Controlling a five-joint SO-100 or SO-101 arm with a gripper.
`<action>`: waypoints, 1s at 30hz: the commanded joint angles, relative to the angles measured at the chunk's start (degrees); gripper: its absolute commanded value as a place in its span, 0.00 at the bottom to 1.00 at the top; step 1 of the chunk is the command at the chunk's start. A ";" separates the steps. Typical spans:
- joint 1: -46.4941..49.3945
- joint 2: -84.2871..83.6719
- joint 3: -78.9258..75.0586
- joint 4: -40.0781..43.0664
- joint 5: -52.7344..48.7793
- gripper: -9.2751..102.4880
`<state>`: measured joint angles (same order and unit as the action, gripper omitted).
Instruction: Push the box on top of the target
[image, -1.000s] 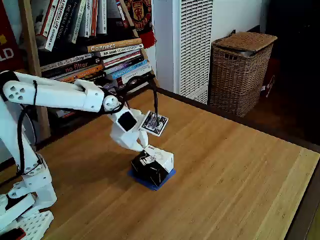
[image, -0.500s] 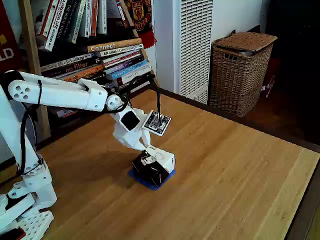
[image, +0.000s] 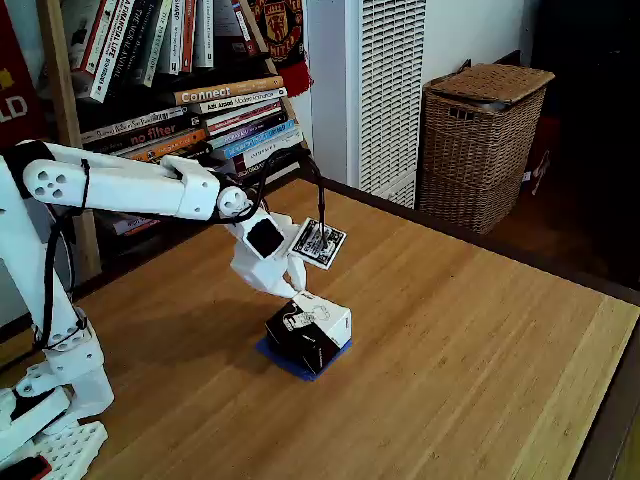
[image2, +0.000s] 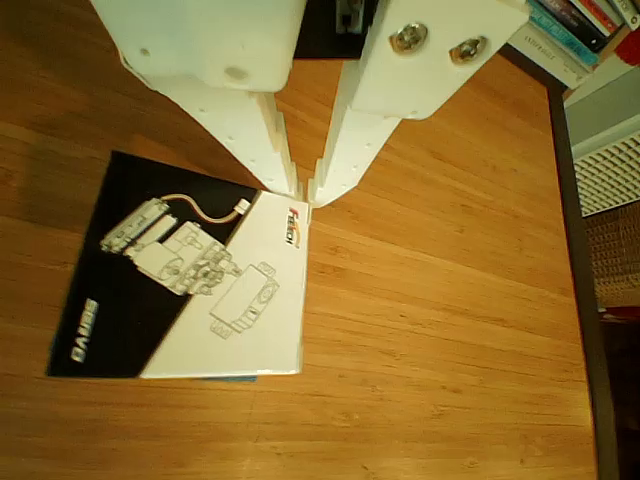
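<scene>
1. The box (image: 308, 335) is judged to be light and fairly stiff, being a small cardboard cube; it should slide readily on the smooth wooden worktop (image: 470, 340), and could twist or tip if pressed high or off-centre.
2. No grasp is called for. Contact is best made low on a side face, near its middle, so that the box is kept square while pushed.
3. The box is seen with one black side and a part-black, part-white top carrying black-and-white printed line drawings; in the other view its upper face (image2: 190, 275) is half black, half white, with a small logo near the corner.
4. The box is found on the target (image: 300, 359), whose blue tape shows as a narrow strip at the near edges in the fixed view; a thin blue sliver (image2: 225, 379) is visible under the lower edge in the other view. The placement is judged nearly or wholly done.
5. The tool (image2: 303, 190) is seen with its fingertips pressed almost together, nothing pinched between them, at the far corner of the box top.
</scene>
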<state>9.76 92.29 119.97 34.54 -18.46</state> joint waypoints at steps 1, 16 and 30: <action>-0.97 3.78 -2.81 3.08 1.41 0.08; 3.96 24.43 -6.24 23.38 4.31 0.08; 6.94 49.13 3.43 32.08 3.43 0.08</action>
<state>16.61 137.02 123.66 64.78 -13.62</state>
